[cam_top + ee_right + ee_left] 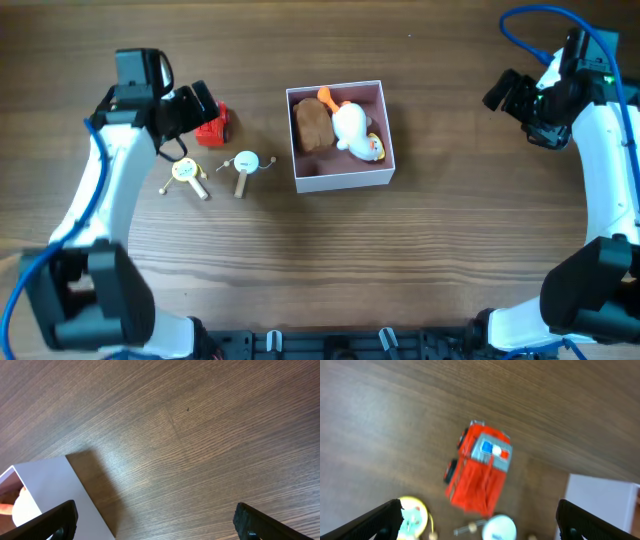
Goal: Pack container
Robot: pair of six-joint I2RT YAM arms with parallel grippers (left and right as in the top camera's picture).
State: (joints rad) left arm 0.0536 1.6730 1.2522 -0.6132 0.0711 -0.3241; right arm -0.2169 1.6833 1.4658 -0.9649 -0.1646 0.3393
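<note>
The container [342, 178], a square white box with a dull pink inside, sits mid-table and holds a brown plush [311, 124] and a white duck toy [352, 128] with an orange piece. Its white wall shows in the left wrist view [602, 505] and the right wrist view [55, 485]. A red toy fire truck [216, 124] lies left of it, also in the left wrist view [480, 467]. My left gripper [200, 105] is open above the truck [480, 525]. My right gripper [505, 92] is open and empty over bare table at the far right [155, 525].
Two small wooden rattle drums lie below the truck: one with a yellow disc [186, 172] [412, 515] and one with a pale blue disc [245, 162] [499, 527]. The table is dark wood.
</note>
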